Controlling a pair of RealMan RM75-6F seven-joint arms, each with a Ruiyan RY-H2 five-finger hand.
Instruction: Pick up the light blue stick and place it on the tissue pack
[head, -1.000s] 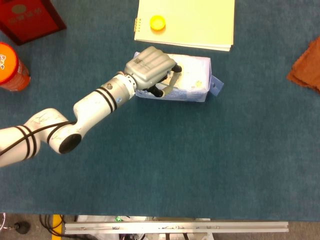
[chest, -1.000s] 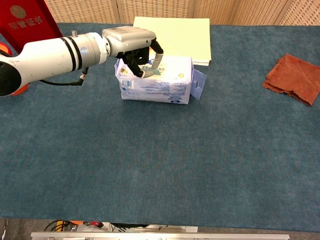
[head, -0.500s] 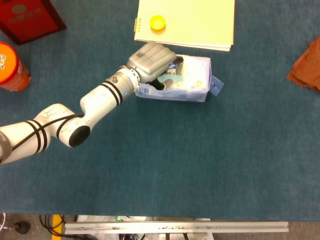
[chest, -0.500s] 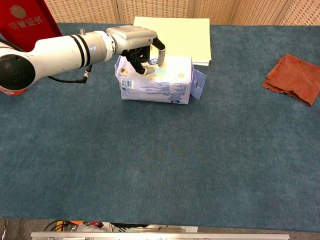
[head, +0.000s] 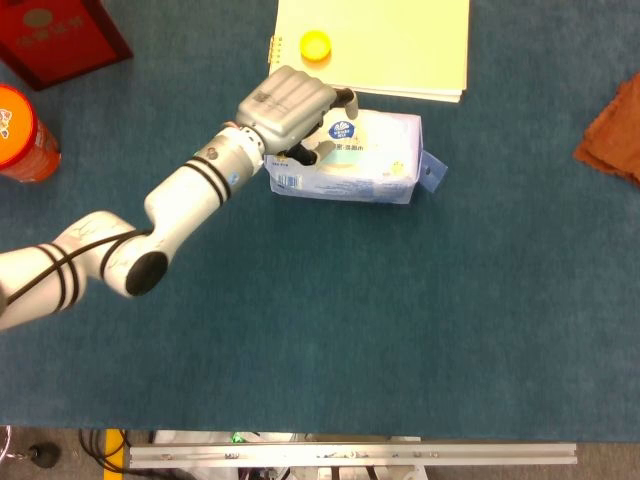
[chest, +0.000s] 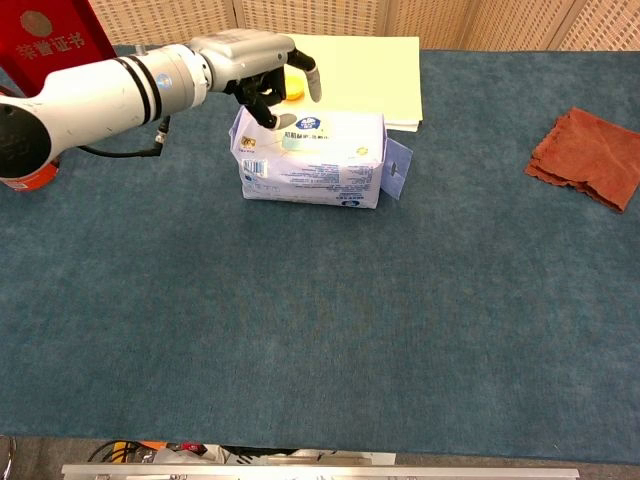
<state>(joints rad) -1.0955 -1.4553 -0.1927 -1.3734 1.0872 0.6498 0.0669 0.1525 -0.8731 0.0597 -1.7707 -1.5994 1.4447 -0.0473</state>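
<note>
1. My left hand (chest: 262, 75) hangs just above the left end of the tissue pack (chest: 330, 165), fingers loosely curled and parted, grasping nothing.
2. I see the light blue stick (chest: 305, 141) lying flat on the pack's top, clear of my fingers.
3. Behind the pack sits a yellow notepad (head: 385, 40) with a yellow cap (head: 316, 45).
</note>
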